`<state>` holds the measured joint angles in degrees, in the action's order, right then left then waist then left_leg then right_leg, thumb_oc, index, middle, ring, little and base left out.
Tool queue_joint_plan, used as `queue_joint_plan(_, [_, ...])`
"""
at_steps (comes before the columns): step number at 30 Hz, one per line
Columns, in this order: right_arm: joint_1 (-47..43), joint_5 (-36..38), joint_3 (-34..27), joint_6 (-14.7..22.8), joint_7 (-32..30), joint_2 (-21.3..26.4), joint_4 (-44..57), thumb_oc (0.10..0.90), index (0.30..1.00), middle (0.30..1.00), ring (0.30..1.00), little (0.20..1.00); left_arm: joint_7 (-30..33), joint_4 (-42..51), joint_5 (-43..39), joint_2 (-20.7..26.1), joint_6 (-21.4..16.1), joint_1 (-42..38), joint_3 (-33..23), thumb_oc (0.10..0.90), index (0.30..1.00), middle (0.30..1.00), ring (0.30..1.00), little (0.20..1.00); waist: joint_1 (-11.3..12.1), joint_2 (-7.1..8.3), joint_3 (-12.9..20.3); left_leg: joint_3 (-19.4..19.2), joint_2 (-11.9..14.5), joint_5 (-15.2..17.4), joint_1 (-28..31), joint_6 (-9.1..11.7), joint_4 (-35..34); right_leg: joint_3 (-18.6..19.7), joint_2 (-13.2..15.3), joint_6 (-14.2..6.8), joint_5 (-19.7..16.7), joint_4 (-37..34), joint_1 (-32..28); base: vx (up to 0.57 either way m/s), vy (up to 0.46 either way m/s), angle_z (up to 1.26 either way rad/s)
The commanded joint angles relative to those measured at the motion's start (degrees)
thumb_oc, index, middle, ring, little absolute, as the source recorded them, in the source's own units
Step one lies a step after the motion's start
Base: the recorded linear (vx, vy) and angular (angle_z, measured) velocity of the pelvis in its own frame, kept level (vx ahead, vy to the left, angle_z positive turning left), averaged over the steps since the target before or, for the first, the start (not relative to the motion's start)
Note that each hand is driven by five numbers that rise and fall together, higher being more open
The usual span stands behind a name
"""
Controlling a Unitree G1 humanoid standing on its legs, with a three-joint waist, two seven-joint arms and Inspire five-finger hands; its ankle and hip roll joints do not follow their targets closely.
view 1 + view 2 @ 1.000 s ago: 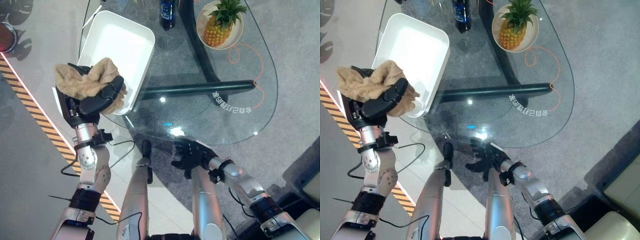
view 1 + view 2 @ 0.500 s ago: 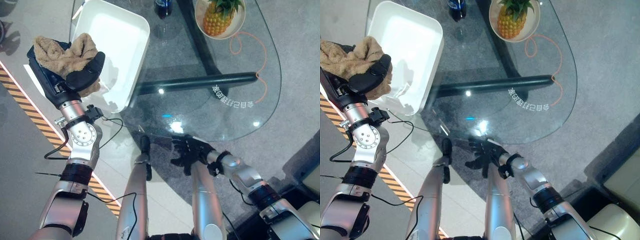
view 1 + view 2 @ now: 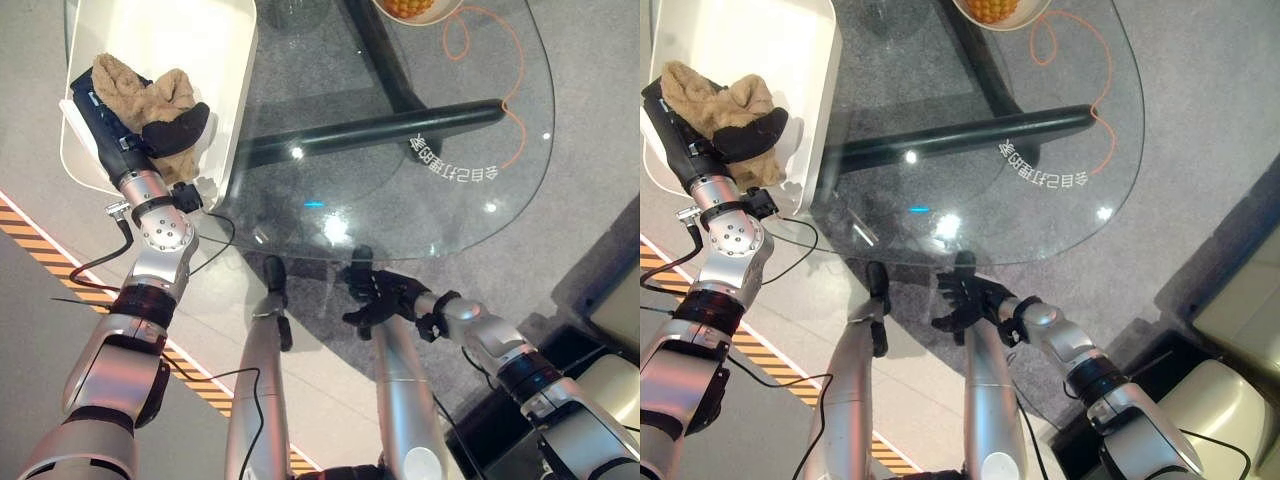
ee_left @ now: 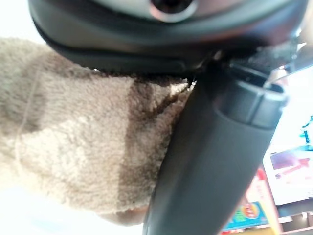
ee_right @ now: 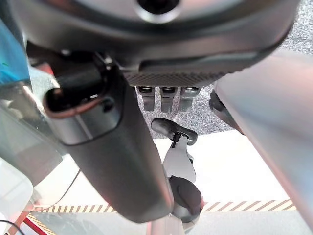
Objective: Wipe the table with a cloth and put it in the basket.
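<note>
At the upper left of the frame, the left hand [image 3: 150,125] is clamped on the fluffy tan cloth [image 3: 135,85] over the white rectangular plastic basket [image 3: 215,40]. To do this well, it should probably loosen only once the cloth hangs well inside the rim. The right hand [image 3: 385,297] idles with relaxed fingers at the near edge of the round glass tabletop [image 3: 420,200].

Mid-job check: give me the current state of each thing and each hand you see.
Tan fluffy cloth: gripped, held above the basket.
White rectangular basket: empty, at the table's edge.
Oval glass table: holds the basket and a pineapple bowl.
Left hand: shut on cloth.
Right hand: open, below the table's rim.
</note>
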<state>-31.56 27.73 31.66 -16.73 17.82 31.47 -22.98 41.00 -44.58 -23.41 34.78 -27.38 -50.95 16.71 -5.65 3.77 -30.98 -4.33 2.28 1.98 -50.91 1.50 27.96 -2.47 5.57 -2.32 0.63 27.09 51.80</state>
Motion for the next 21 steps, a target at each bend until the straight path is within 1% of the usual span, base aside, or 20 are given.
queue_joint_plan(1, [1.82,4.56,2.18,2.49,3.41,0.29,3.04,0.8,0.9,0.9,0.9,0.9,0.06,-0.34,-1.24,5.56,-1.77,-6.97,-1.18,0.1,0.3,0.3,0.3,0.2,0.05,0.44,1.19,-3.0,-2.72,3.12,1.02,-2.69,-0.18,1.22,-1.91,-0.71,-3.59,-5.59,-0.78,0.0,0.013,-0.03])
queue_joint_plan(2, [0.97,4.74,2.15,2.52,3.24,0.36,2.95,0.8,0.9,0.9,0.9,0.9,-0.08,-1.18,-1.81,5.66,-1.18,-8.06,-1.15,0.1,0.3,0.3,0.3,0.2,-0.28,0.71,1.19,-3.63,-2.82,1.37,-0.53,-2.99,-0.58,1.16,-1.68,-0.44,-5.33,-6.3,0.67,0.0,0.0,0.0])
queue_joint_plan(3, [0.71,5.01,2.44,2.84,3.05,0.21,2.67,0.8,0.9,0.9,0.9,0.9,-0.11,-2.47,-1.97,5.55,-0.66,-8.83,-0.91,0.1,0.3,0.3,0.3,0.2,-0.45,0.89,1.19,-3.63,-2.79,1.41,-0.69,-2.95,-0.64,1.2,-1.74,-0.5,-5.44,-6.38,0.86,-0.07,-0.005,-0.03])
queue_joint_plan(4, [0.41,5.27,2.68,3.03,2.92,0.19,2.39,0.8,0.9,0.9,0.9,0.9,0.02,-3.41,-2.04,5.57,0.22,-9.54,-0.64,0.243,0.422,0.422,0.422,0.343,-0.55,1.05,1.19,-3.59,-2.8,1.46,-0.8,-2.92,-0.66,1.21,-1.78,-0.53,-5.5,-6.52,0.93,-0.01,-0.001,-0.05])
queue_joint_plan(5, [0.14,5.29,2.84,3.28,2.92,0.12,1.99,0.8,0.9,0.9,0.9,0.9,-0.78,-4.61,-3.33,5.61,1.56,-10.19,-0.5,0.8,0.9,0.9,0.9,0.9,-0.68,1.2,1.19,-3.52,-2.86,1.49,-0.87,-2.92,-0.74,1.22,-1.86,-0.56,-5.6,-6.65,1.02,0.06,0.005,-0.07])
queue_joint_plan(6, [0.57,5.34,3.16,3.4,2.95,-0.14,1.71,0.8,0.9,0.9,0.9,0.9,-1.54,-5.53,-4.26,5.5,2.04,-9.83,-0.32,0.8,0.9,0.9,0.9,0.9,-0.52,1.14,1.19,-2.82,-2.78,3.22,0.59,-2.58,-0.45,1.32,-2.18,-0.91,-4.12,-6.11,-0.28,0.0,-0.01,-0.04])
queue_joint_plan(7, [-0.12,5.38,3.08,3.65,2.89,-0.16,1.53,0.8,0.9,0.9,0.9,0.9,-2.67,-6.44,-5.65,5.54,2.78,-10.66,-0.39,0.8,0.9,0.9,0.9,0.9,-0.87,1.42,1.19,-3.39,-2.98,1.43,-0.96,-2.89,-0.9,1.3,-1.92,-0.67,-5.89,-6.81,1.18,0.0,0.0,0.0])
queue_joint_plan(9, [-0.56,5.56,3.43,4.16,2.91,-0.46,1.03,0.8,0.9,0.9,0.9,0.9,-3.24,-8.46,-5.97,5.52,5.01,-11.43,-0.02,0.8,0.9,0.9,0.9,0.9,-1.07,1.7,1.19,-3.33,-3.05,1.41,-0.8,-2.84,-1.23,1.29,-2.0,-0.76,-6.1,-7.21,1.05,-0.04,-0.018,-0.01])
queue_joint_plan(10, [-0.65,5.61,3.47,4.22,2.89,-0.47,1.0,0.8,0.9,0.9,0.9,0.9,-3.07,-8.74,-6.03,5.58,5.21,-11.55,0.04,0.8,0.9,0.9,0.9,0.9,-1.08,1.73,1.19,-3.32,-3.05,1.39,-0.81,-2.82,-1.25,1.29,-2.01,-0.77,-6.13,-7.25,1.04,0.0,0.0,0.0])
queue_joint_plan(16, [-0.93,6.73,4.04,5.55,3.1,0.05,0.68,0.8,0.9,0.9,0.9,0.9,-3.68,-12.23,-6.83,6.79,4.8,-13.19,0.64,0.8,0.9,0.9,0.9,0.9,-1.24,2.04,1.19,-3.19,-3.03,1.3,-0.01,-2.59,-2.05,0.75,-1.97,-0.88,-6.13,-7.77,0.29,-0.02,-0.03,-0.01])
queue_joint_plan(21, [-0.25,6.79,4.16,5.72,2.71,0.13,1.57,0.8,0.9,0.9,0.9,0.9,-2.41,-12.54,-5.99,7.34,4.3,-14.04,1.42,0.8,0.9,0.9,0.9,0.9,-1.17,1.9,1.19,-3.12,-3.06,0.94,0.68,-2.56,-2.85,0.13,-1.88,-0.66,-5.8,-7.69,-0.24,-0.01,-0.014,0.0])
